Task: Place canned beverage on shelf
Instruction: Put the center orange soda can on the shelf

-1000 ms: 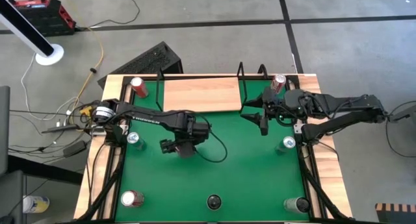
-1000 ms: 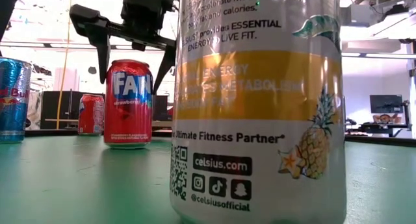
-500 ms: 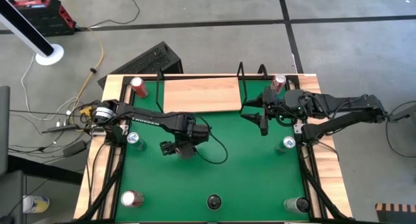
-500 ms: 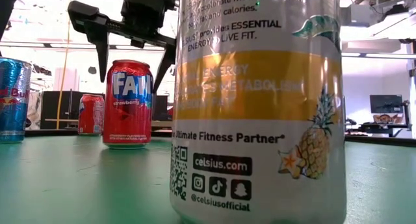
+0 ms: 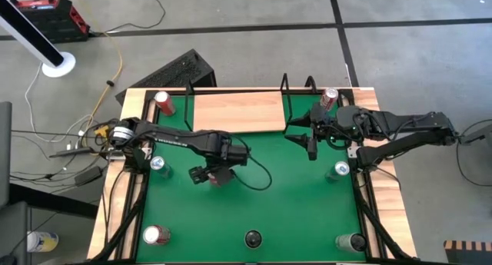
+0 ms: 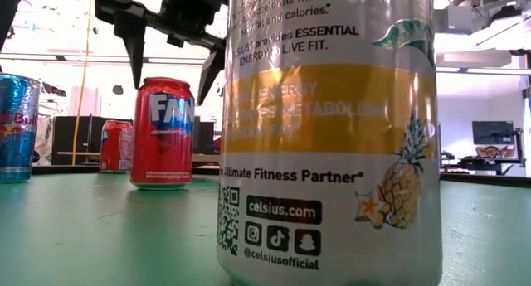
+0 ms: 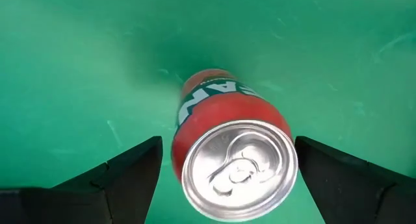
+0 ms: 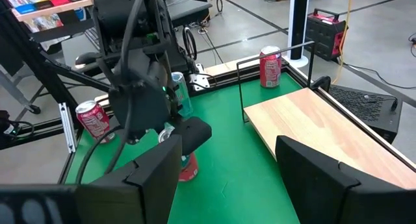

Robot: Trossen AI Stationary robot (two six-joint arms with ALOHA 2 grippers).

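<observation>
A: None shelved yet? The shelf [image 5: 238,111] at upper centre shows bare wood.

B: Right. My left gripper [image 7: 224,169] hangs wide open over the red can [image 7: 224,143] mid-frame, holding nothing; the can stands on the green table [image 5: 284,196].

A: Left to do?

B: Drop, grip, lift, carry to the shelf. My right gripper [image 5: 307,142] waits open nr the shelf's right end.

Robotics lab or workshop, not a home. Bare grey concrete floor [image 5: 254,50] with dark tape lines and loose cables running over it. Green-topped table [image 5: 277,203] with wooden edges sits in the open floor as a test bench, two dark robot arms mounted at its sides. Red tool case [image 8: 328,26] on the floor, white stand base [image 5: 58,64] nearby. Low view shows a big open room behind: bright ceiling lights, desks, a monitor [image 6: 493,133].
</observation>
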